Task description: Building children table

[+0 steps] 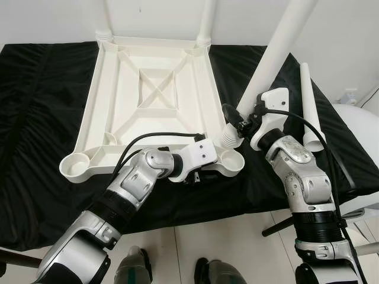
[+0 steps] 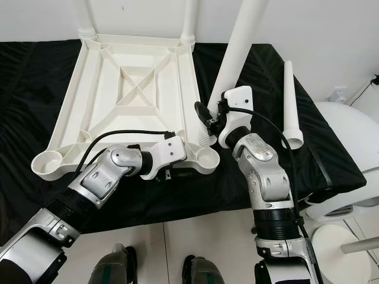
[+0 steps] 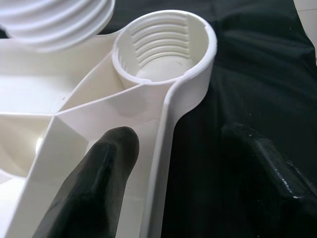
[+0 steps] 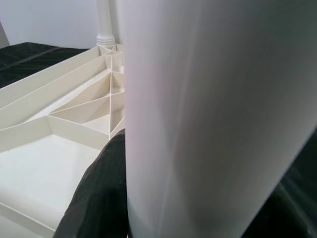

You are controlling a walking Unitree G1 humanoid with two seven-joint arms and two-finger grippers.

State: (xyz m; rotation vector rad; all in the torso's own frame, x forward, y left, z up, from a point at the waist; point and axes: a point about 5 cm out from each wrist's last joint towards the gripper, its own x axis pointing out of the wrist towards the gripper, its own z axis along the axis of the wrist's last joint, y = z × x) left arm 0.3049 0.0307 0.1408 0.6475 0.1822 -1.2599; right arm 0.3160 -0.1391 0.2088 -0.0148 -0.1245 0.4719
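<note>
- The robot's two feet (image 1: 172,272) stand at the bottom centre of the head view, on pale floor; the silver left arm rises from the lower left corner, elbow bent, forearm angled toward the middle of the frame.
- The left gripper (image 1: 198,174) sits at the near edge of the upturned white tabletop (image 1: 148,89), close to its near right corner; in the left wrist view one black finger (image 3: 94,183) lies inside the rim and the other outside it on the black cloth (image 1: 41,118), so the fingers straddle the rim wall, moderately apart; whether they pinch it cannot be told.
- Just beyond the fingers is the threaded corner socket (image 3: 163,44), open and unfilled.
- The right arm climbs from the lower right, wrist bent inward; the right gripper (image 1: 234,118) is closed around a long white table leg (image 1: 278,53) that slants toward the upper right, its ribbed end hovering just above the socket.
- A loose leg (image 1: 311,106) lies on the cloth at right.
- Two legs already stand in the far corners, at the top of the frame.
</note>
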